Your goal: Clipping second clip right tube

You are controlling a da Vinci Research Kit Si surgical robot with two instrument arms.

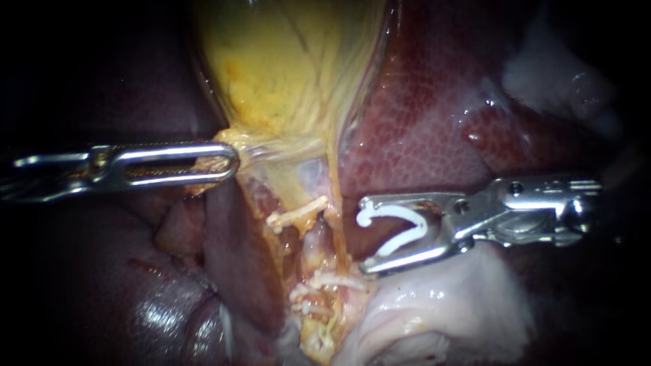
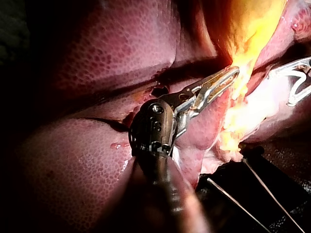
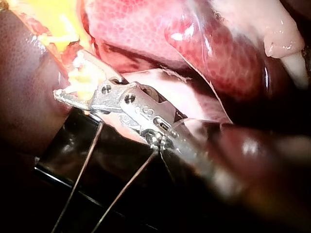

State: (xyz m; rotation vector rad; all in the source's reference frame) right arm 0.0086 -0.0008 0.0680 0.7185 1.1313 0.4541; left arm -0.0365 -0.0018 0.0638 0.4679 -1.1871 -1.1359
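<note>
The right instrument [image 1: 363, 235] held its jaws wide, with an open white clip [image 1: 415, 218] seated between them and touching both. It stood just beside the tube [image 1: 317, 242], not around it. The tube lay pale pink below the gallbladder [image 1: 291, 74], crossed by seated clips [image 1: 298, 214]. The left instrument [image 1: 229, 163] was clamped on the gallbladder's neck. To do this well, I judged, the jaws should straddle the tube squarely, clear of those clips, before closing.

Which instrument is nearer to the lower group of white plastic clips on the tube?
Right. My right instrument, holding an open white clip, stands just right of that clip group. My left instrument grips the yellow gallbladder at its lower end, far up-left.
</note>
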